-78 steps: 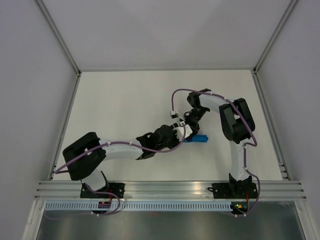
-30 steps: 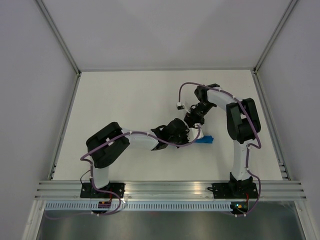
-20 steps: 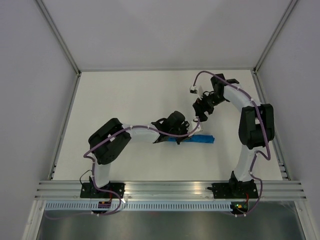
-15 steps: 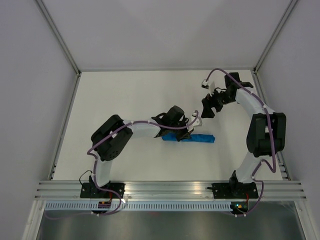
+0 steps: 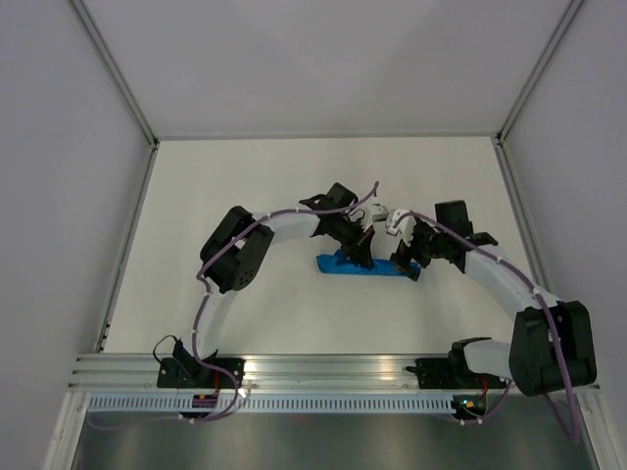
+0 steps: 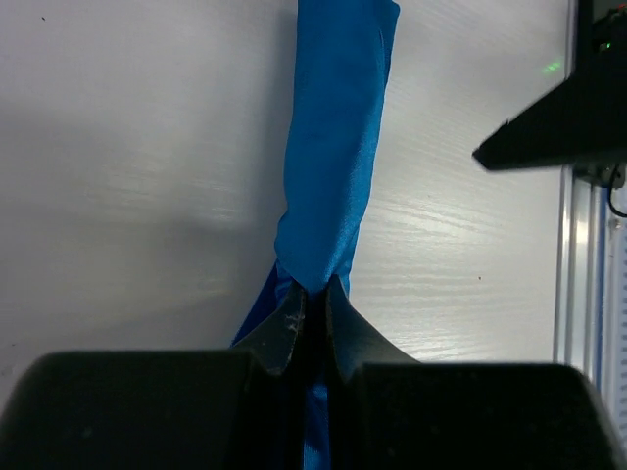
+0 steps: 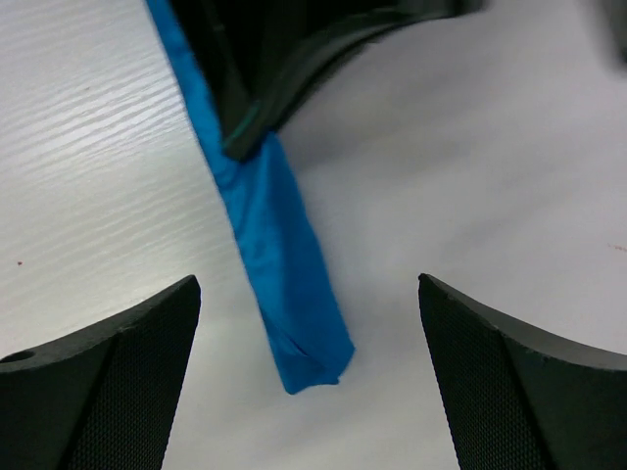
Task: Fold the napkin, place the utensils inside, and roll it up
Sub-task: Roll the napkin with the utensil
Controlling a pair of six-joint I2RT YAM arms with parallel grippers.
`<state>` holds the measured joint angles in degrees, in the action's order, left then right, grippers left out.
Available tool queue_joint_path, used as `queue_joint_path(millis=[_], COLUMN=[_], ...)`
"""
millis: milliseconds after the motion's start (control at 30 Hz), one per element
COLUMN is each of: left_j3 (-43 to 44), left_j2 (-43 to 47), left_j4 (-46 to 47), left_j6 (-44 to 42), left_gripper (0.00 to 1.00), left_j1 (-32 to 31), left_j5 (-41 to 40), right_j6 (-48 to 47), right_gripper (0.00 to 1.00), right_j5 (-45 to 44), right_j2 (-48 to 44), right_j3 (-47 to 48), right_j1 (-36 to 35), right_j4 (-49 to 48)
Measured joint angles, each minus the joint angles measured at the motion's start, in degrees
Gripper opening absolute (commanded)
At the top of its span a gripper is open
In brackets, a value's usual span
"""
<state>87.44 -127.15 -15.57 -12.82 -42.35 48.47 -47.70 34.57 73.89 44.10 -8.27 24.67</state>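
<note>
The napkin (image 5: 364,266) lies as a narrow bright blue roll on the white table, running left to right. My left gripper (image 5: 363,253) comes down on the roll's middle from behind. In the left wrist view its jaws (image 6: 312,292) are shut, pinching the blue cloth (image 6: 333,147) where it narrows at the tips. My right gripper (image 5: 408,262) stands open at the roll's right end. In the right wrist view the napkin's end (image 7: 294,294) lies between the wide-apart fingers (image 7: 127,372), touching neither. The utensils are hidden.
The right gripper's dark finger (image 6: 554,122) shows at the right of the left wrist view, close to the roll's far end. The left gripper's black body (image 7: 284,59) fills the top of the right wrist view. An aluminium rail (image 5: 333,370) runs along the table's near edge.
The right arm swung from the far right back down to the roll's right end, jaws opening wide. The left gripper closed and shifted along the roll, which now lies longer.
</note>
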Motion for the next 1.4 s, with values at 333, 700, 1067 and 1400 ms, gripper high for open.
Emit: queue_joint_path(millis=[333, 700, 1067, 1400], left_j3=[6.82, 8.81, 9.46, 8.7], left_j2=[-5.33, -8.02, -8.98, -5.31], left_j4=[-7.85, -13.62, -16.13, -14.88], left_j6=[1.68, 2.86, 3.34, 5.27], left_gripper=[0.02, 0.03, 0.36, 0.43], left_j1=[1.73, 1.81, 2.43, 3.41], left_j5=[7.26, 12.92, 13.68, 5.66], right_j6=[-4.81, -6.03, -7.43, -8.07], right_gripper=[0.96, 0.71, 0.41, 0.32], right_j5=[-12.79, -24.13, -22.4, -20.48], right_j2=[-4.74, -1.88, -0.7, 3.48], right_j3=[-14.82, -18.56, -16.92, -10.88], right_j1=[-17.88, -25.64, -26.88, -26.29], right_j4=[-13.05, -25.55, -19.63, -11.21])
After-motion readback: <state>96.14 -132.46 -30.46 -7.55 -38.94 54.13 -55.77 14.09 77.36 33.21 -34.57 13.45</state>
